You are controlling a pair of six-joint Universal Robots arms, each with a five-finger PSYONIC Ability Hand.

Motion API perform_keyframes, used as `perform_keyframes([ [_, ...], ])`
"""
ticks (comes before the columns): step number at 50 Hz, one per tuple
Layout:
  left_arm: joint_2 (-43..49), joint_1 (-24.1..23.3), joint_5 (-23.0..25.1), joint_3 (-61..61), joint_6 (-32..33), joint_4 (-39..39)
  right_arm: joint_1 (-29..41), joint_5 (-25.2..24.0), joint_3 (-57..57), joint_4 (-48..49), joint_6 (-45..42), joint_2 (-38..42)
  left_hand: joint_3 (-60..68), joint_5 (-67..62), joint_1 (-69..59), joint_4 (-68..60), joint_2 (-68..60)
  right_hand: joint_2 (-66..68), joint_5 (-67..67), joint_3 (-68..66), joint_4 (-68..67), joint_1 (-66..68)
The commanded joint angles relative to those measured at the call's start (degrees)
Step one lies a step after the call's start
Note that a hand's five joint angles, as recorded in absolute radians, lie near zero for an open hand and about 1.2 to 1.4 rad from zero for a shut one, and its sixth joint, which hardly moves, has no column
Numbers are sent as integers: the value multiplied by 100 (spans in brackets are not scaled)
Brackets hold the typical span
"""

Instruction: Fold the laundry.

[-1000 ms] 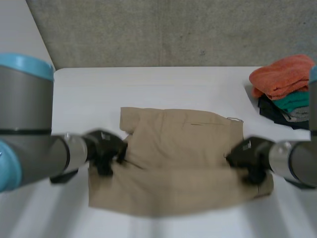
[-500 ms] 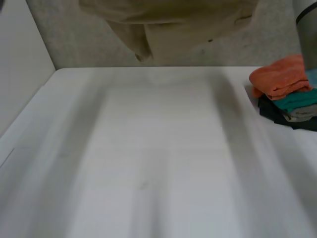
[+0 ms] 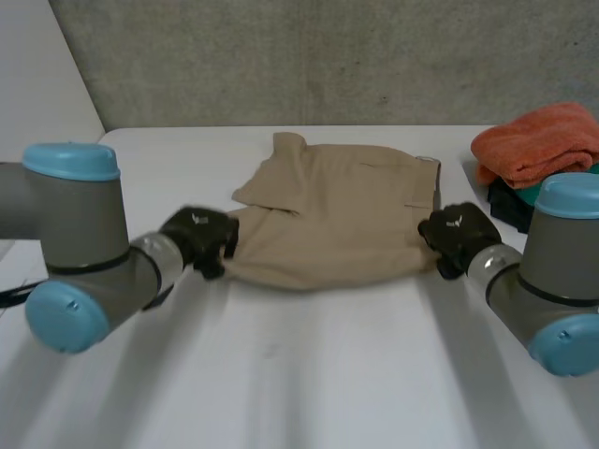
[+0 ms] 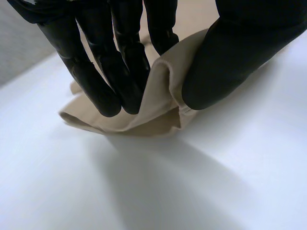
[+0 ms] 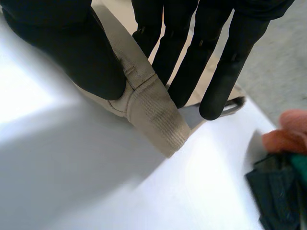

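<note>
Head view: beige fabric garment (image 3: pixel 332 210) lies spread on the white surface (image 3: pixel 309 374), mid-width and toward the far side. One flap is turned over at its far-left part.
Near edge: runs in a shallow curve between the two hands.
Left: left hand (image 3: pixel 198 238) is at the garment's near-left corner, with its grey arm (image 3: pixel 84 243) reaching in from the near left.
Left grip: in the left wrist view the fingers (image 4: pixel 105 72) are nearly straight on one face of the cloth (image 4: pixel 158 96) and the thumb (image 4: pixel 230 57) is on the other. The corner is pinched between them and bunched into a fold.
Left corner height: cannot tell if the pinched corner touches the surface. A shadow sits right under it.
Right: right hand (image 3: pixel 456 232) is at the garment's near-right corner, and its arm (image 3: pixel 552 281) comes in from the near right.
Right grip: in the right wrist view the thumb (image 5: pixel 72 48) presses the thick stitched hem (image 5: pixel 153 110) against the straight fingers (image 5: pixel 192 57), so the hem is clamped. A thin cloth loop shows just past the fingertips.
Stack: orange folded towel (image 3: pixel 533 140) sits on top of dark folded cloths (image 3: pixel 505 201) at the far right of the surface, apart from the garment and just beyond the right hand.
Stack, right wrist view: the towel (image 5: pixel 288 134) and dark cloths (image 5: pixel 278 191) lie beyond the fingertips.
Backdrop: grey concrete wall (image 3: pixel 328 56) stands behind the far edge.
</note>
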State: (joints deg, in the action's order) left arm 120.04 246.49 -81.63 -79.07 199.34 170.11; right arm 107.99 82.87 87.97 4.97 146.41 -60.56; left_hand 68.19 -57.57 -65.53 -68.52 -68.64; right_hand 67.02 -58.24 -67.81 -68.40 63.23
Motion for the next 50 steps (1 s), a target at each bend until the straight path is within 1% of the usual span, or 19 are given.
perform_keyframes([
  [1,-1217,-215,-168,-714,614,-1451,-146,-210,28,-2370,-866,-771,1181,-1243,-1447,-1148,-1136,1298,-1176,-1219,-1160,1677],
  [2,-1516,-276,-221,-872,693,-1758,-251,-227,-8,-3117,-1112,-929,1181,-1243,-1447,-1148,-1136,1298,-1176,-1219,-1160,1677],
  [4,-1773,-356,-274,-996,807,-2076,-348,-271,-8,-3859,-1369,-1045,1181,-1243,-1447,-1148,-1136,1298,-1176,-1219,-1160,1677],
  [5,-1983,-452,-335,-1110,973,-2365,-418,-254,-8,-4524,-1605,-1150,1181,-1243,-1447,-1148,-1136,1298,-1176,-1219,-1160,1677],
  [7,-2151,-567,-388,-1233,1141,-2604,-507,-271,27,-5047,-1808,-1264,1181,-1243,-1447,-1148,-1136,1298,-1176,-1219,-1160,1677],
  [10,-2283,-760,-424,-1418,1414,-2956,-621,-351,132,-5436,-2064,-1388,1181,-1243,-1447,-1148,-1136,1298,-1176,-1219,-1160,1677],
  [16,-2038,-1015,-459,-1366,1678,-3080,-656,-421,265,-5445,-2249,-1301,1181,-1243,-1447,-1148,-1136,1298,-1176,-1219,-1160,1677],
  [20,-1389,-971,-599,-647,1748,-2563,-674,-421,-209,-4963,-1995,-1002,1181,-1243,-1447,-1148,-1136,1298,-1176,-1219,-1160,1677],
  [24,-659,-848,-766,556,1740,-1904,-727,-281,-886,-4093,-1117,-606,1181,-1243,-1447,-1148,-1136,1298,-1176,-1219,-1160,1677],
  [28,219,-813,-916,2059,1705,-1376,-779,-44,-1431,-3249,-431,-255,1181,-1243,-1447,-1148,-1136,1298,-1176,-1219,-1160,1677],
  [29,604,-804,-959,2697,1696,-1210,-806,18,-1615,-2900,-247,-115,1181,-1243,-1447,-1148,-1136,1298,-1176,-1219,-1160,1677],
  [34,1784,-795,-1153,4494,1643,-752,-850,168,-2020,-1685,-104,431,1181,-1243,-1447,-1148,-1136,1298,-1176,-1219,-1160,1677],
  [38,2672,-822,-1145,5611,1573,-514,-832,326,-2179,-797,-209,888,1181,-1243,-1447,-1148,-1136,1079,-957,-1000,-941,1458],
  [39,2804,-839,-1101,5752,1538,-470,-824,352,-2196,-630,-253,967,817,-878,-1083,-783,-772,-738,860,817,876,-359],
  [40,3049,-874,-987,5971,1459,-409,-789,405,-2223,-324,-367,1115,-2867,2805,2601,2900,2912,-3920,4042,3999,4058,-3542],
  [41,3130,-892,-908,6060,1389,-365,-771,449,-2223,-182,-446,1187,-4969,4907,4703,5002,5014,-5234,5356,5313,5373,-4856],
  [42,3191,-918,-820,6105,1336,-321,-762,501,-2214,-50,-517,1222,-5819,5757,5553,5852,5864,-5702,5824,5781,5840,-5323],
  [45,3271,-971,-705,6140,1151,-66,-736,704,-2127,390,-693,1258,-5819,5757,5553,5852,5864,-5702,5824,5781,5840,-5323],
  [50,2956,-945,-968,5825,861,260,-674,748,-1775,453,-553,951,-5819,5757,5553,5852,5864,-5702,5824,5781,5840,-5323],
])
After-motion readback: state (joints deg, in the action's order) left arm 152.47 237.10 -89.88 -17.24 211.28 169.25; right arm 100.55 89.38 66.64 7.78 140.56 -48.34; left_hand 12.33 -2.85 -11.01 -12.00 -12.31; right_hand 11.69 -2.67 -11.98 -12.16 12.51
